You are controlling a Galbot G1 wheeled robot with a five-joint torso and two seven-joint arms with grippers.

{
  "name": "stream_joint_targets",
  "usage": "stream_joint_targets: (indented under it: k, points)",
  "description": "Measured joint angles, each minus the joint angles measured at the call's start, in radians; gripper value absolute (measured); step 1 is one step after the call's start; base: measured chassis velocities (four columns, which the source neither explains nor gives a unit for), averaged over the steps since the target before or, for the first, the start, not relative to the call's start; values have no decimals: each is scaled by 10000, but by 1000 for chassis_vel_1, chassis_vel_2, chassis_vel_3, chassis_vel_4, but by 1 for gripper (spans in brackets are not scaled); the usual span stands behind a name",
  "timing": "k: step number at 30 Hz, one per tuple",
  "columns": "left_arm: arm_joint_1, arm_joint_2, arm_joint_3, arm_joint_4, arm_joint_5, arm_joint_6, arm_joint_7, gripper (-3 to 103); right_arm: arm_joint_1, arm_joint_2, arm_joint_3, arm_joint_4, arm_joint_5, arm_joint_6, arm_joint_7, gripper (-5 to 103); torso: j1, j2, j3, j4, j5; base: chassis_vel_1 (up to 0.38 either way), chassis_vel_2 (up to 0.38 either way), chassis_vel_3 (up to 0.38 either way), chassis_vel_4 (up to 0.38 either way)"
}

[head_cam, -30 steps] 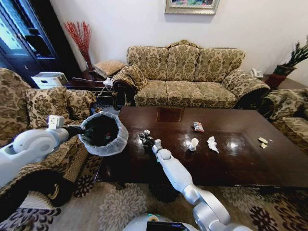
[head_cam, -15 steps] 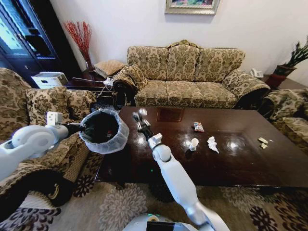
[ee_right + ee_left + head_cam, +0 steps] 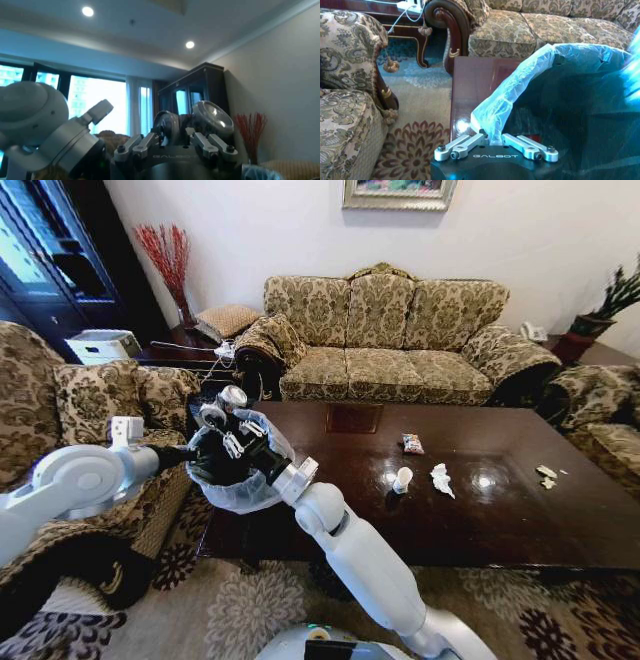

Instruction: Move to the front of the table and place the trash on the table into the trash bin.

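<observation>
The table stands in front of the sofa, with the trash bin held up off its left end. The left gripper is clamped on the bin's bag-covered rim. The right gripper hangs over the bin's mouth, closed on what looks like a crushed metal can, though the grip is hard to make out. More trash lies on the tabletop: a wrapper, a white cup, a crumpled tissue just beside the cup, and yellowish scraps near the right end.
</observation>
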Motion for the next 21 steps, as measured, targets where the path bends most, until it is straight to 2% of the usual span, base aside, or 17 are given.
stream_joint_targets:
  k: [1, 4, 7, 9, 10, 14, 15, 16, 18, 19, 21]
  points:
    - [0, 0, 0, 1, 7, -9, 0, 0, -9, -92, -8, 37, 20, -43, 0, 29, 0, 0, 0, 0, 0, 0, 0, 0, 0]
    - [-5, -62, 0, 6, 56, -16, 6, 0, -137, -349, 54, 261, 113, -149, 17, 46, 1, 0, 1, 0, 0, 0, 0, 0, 0]
    - [-5, -90, 0, 15, 102, -17, 27, 0, -232, -470, 97, 430, 147, -179, 46, 51, 1, 0, 1, -1, 0, 0, 0, 0, 0]
    - [-4, -108, 1, 39, 229, -31, 87, 0, -424, -640, 223, 793, 229, -150, 70, 62, 1, 0, 1, 0, 1, 0, 0, 0, 0]
    - [-4, -108, 1, 39, 229, -31, 87, 0, -424, -640, 223, 793, 229, -150, 70, 62, 1, 0, 1, 0, 1, 0, 0, 0, 0]
    - [15, -340, -42, 46, 535, 10, 147, 0, -1465, -1112, 968, 1718, 686, 367, 443, 84, 1, 0, 1, 0, -3, 0, 0, 0, 0]
    - [15, -340, -42, 46, 535, 10, 147, 0, -1465, -1112, 968, 1718, 686, 367, 443, 84, 1, 0, 1, 0, -3, 0, 0, 0, 0]
    - [33, -421, -73, 33, 649, 53, 161, 0, -1783, -1315, 1228, 1837, 849, 592, 445, 84, 1, 0, 0, 2, -5, 0, 0, 0, 0]
    - [62, -644, -136, 32, 951, 121, 244, 0, -2934, -2033, 2516, 1895, 1198, 816, 563, 94, 0, 0, 0, 1, -1, 0, 0, 0, 0]
    - [62, -644, -136, 32, 951, 121, 244, 0, -2934, -2033, 2516, 1895, 1198, 816, 563, 94, 0, 0, 0, 1, -1, 0, 0, 0, 0]
    - [64, -780, -107, 44, 1293, 120, 390, 0, -3830, -2191, 3400, 1895, 1207, 676, 1001, 99, 0, 0, 0, -3, 0, 0, 0, 0, 0]
